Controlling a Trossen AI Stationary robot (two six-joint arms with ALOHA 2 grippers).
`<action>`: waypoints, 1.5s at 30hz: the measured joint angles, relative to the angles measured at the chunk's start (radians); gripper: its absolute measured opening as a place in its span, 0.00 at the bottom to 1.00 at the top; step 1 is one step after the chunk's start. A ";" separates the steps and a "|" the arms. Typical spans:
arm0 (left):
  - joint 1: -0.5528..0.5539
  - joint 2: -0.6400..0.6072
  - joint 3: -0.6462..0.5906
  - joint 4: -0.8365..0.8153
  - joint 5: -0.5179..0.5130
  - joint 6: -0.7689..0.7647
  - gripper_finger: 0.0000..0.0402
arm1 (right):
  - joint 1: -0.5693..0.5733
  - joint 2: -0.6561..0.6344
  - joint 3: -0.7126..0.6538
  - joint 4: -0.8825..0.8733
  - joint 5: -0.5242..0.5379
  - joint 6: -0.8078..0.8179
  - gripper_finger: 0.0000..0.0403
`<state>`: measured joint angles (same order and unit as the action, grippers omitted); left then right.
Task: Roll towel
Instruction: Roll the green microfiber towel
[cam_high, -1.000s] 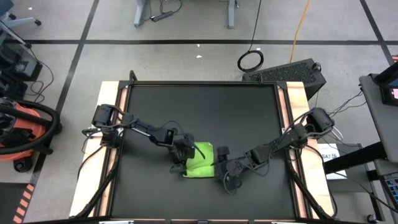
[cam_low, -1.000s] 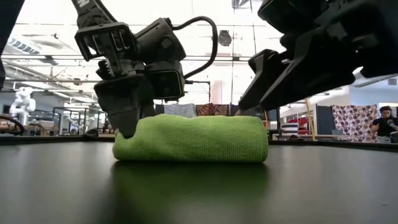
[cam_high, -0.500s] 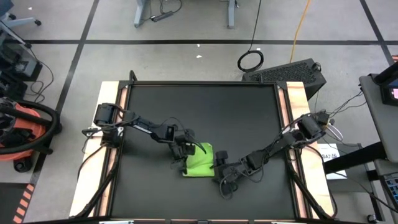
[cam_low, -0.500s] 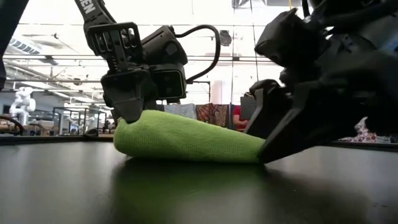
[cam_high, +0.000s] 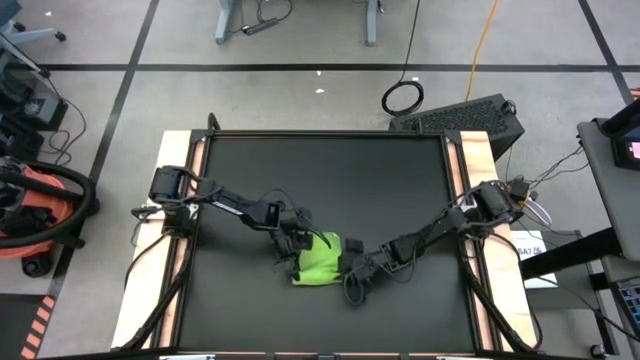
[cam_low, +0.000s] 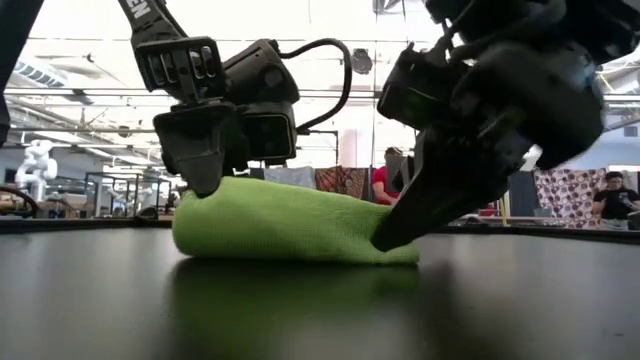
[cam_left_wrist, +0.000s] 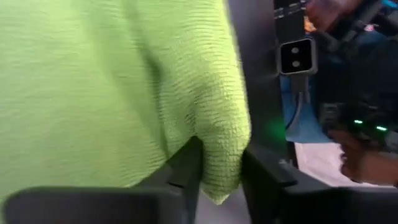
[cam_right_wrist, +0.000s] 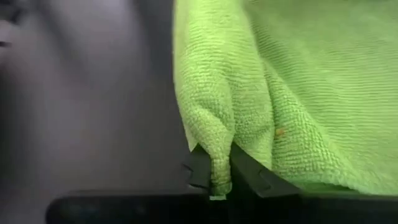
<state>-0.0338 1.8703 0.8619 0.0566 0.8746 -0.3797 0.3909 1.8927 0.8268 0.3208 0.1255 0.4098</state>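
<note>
While the towel (cam_high: 318, 260) is lying bunched near the front-middle of the black mat (cam_high: 320, 170), both arms are working its two ends. Right gripper (cam_right_wrist: 214, 174) is pinching a fold of the cloth's edge, fingers clamped tight w/ fabric squeezed between them; in the low view it's pressing down at the towel's end, right at mat level. Left gripper (cam_left_wrist: 217, 174) is sitting at the opposite end, a flap of cloth hanging between its fingers, which are closed on it, so grip there seems firm. Towel is looking like a thick, lopsided bundle, higher at the left gripper's end, tapering toward the right's. To do this step well, I'd say: keep the pinch on the edge only, not several layers; move both ends together so the roll is staying even, not cone-shaped; keep cloth low on the mat so it isn't unrolling.
</note>
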 joint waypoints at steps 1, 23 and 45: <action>0.000 -0.009 0.000 -0.009 -0.015 -0.001 0.28 | -0.007 0.000 0.000 0.005 -0.045 0.020 0.03; -0.413 -0.280 0.005 -0.246 -1.038 0.309 0.49 | -0.195 0.003 0.000 0.018 -0.532 0.361 0.02; -0.611 -0.065 0.006 -0.136 -1.448 0.228 0.49 | -0.260 0.003 -0.001 0.020 -0.576 0.471 0.02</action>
<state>-0.6451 1.8057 0.8677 -0.0790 -0.5738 -0.1516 0.1310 1.8954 0.8257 0.3412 -0.4503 0.8806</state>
